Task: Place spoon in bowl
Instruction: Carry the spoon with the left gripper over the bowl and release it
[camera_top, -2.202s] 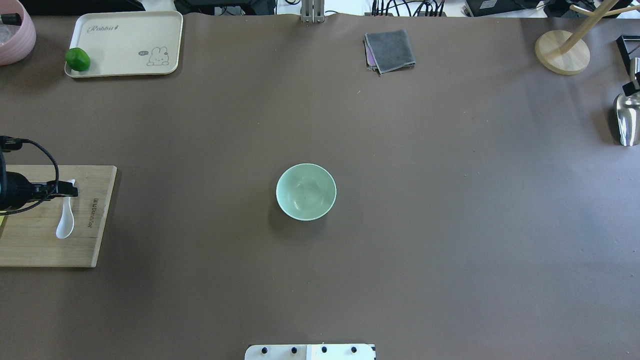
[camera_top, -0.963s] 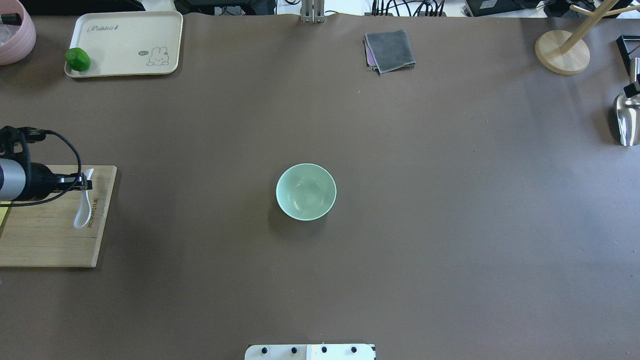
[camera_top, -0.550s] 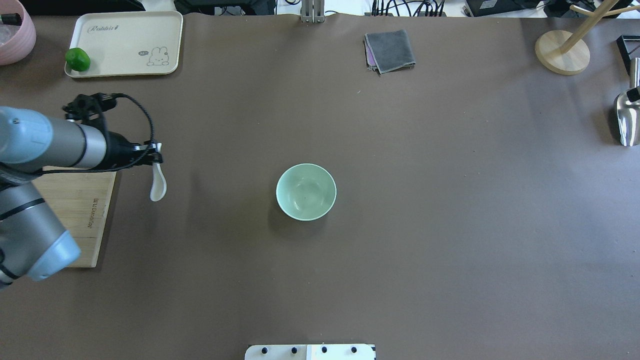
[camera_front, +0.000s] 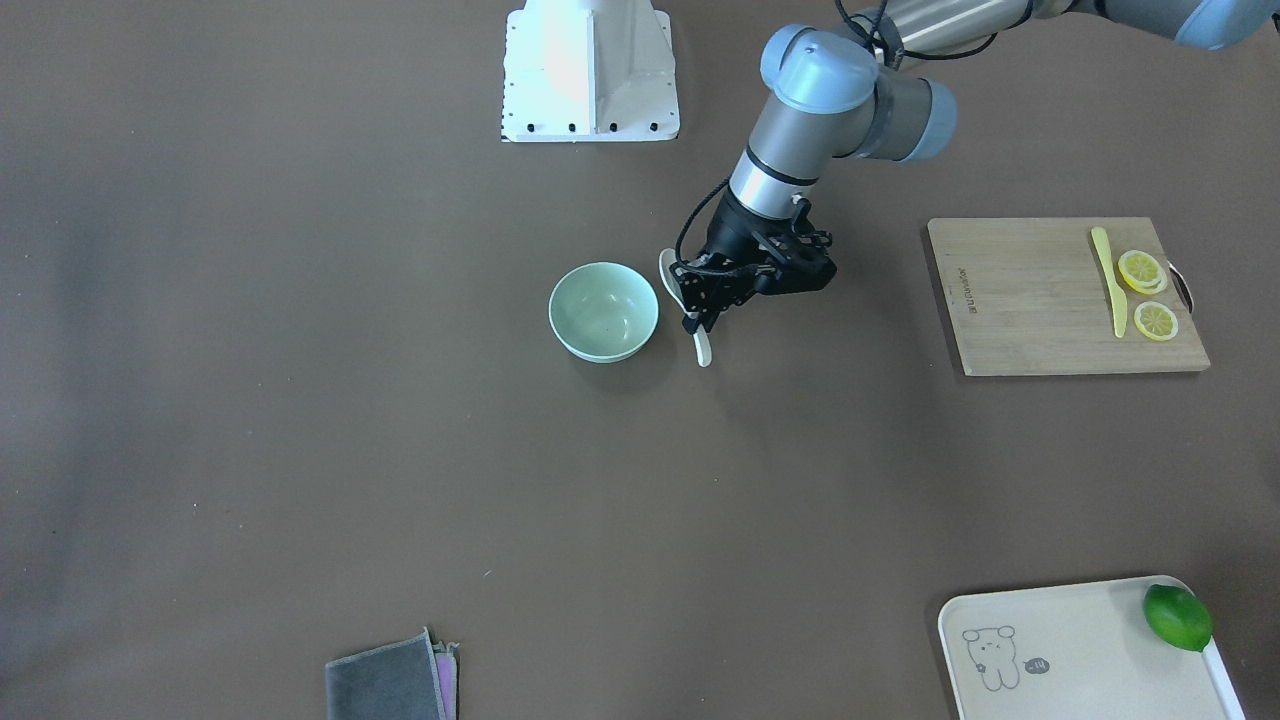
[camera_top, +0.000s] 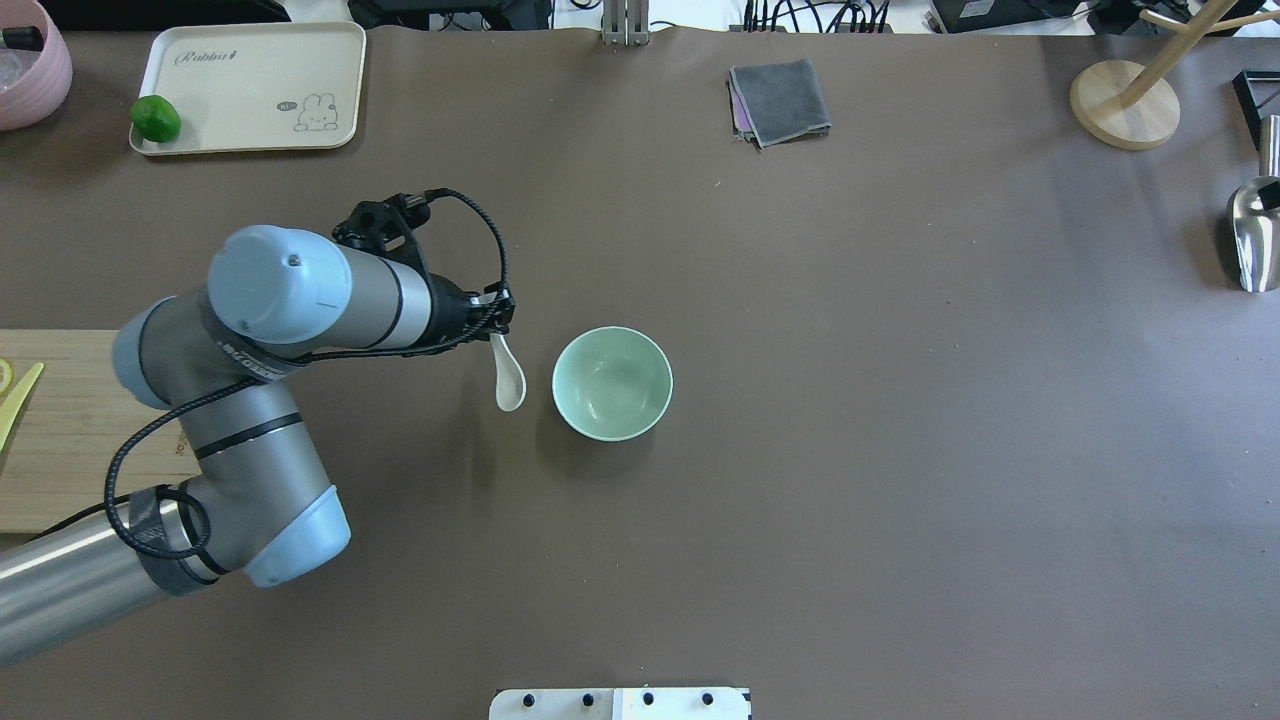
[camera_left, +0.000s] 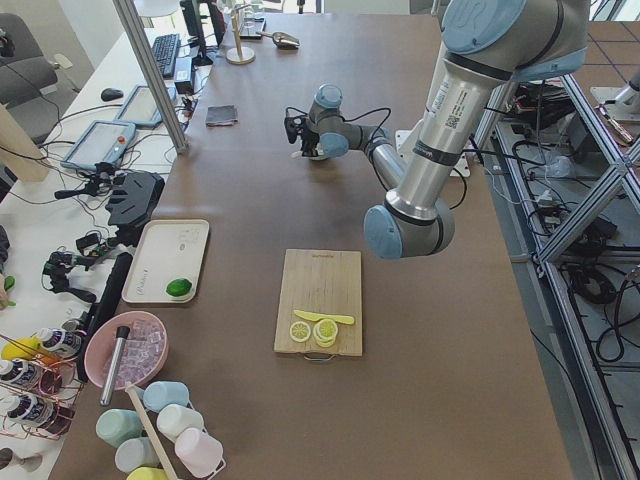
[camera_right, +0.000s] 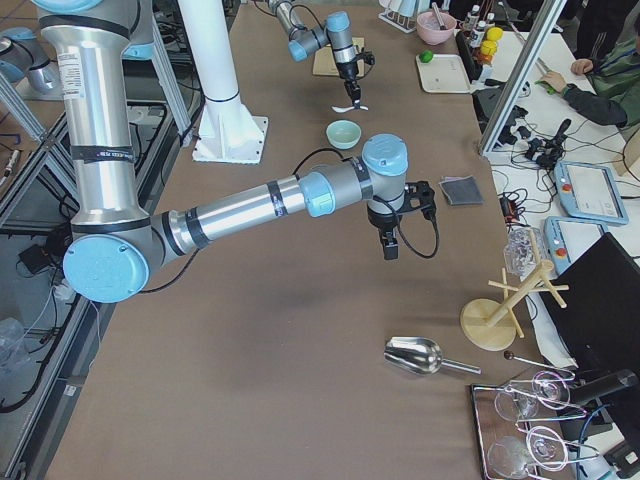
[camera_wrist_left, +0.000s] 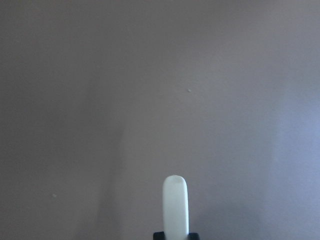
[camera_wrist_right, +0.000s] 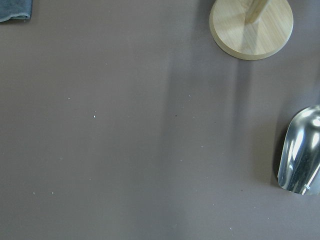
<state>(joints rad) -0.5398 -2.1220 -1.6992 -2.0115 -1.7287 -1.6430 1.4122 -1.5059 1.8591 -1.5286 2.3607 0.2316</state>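
You have one bowl (camera_top: 611, 383); around it, one spoon (camera_top: 509, 378), one board (camera_front: 1020, 300), one knife (camera_front: 1108, 285), two lemon slices (camera_front: 1141, 270), one tray (camera_top: 250, 90), one lime (camera_top: 156, 118), one cloth (camera_top: 780, 100), one scoop (camera_top: 1255, 240), one stand (camera_top: 1124, 105).

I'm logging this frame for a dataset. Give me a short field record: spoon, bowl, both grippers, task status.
spoon: small white glossy soup spoon, held by its handle, beside the bowl, outside it
bowl: round pale mint-green bowl, upright, empty
left gripper: jaws shut on spoon
right gripper: open or shut unclear
task status: spoon not yet in bowl
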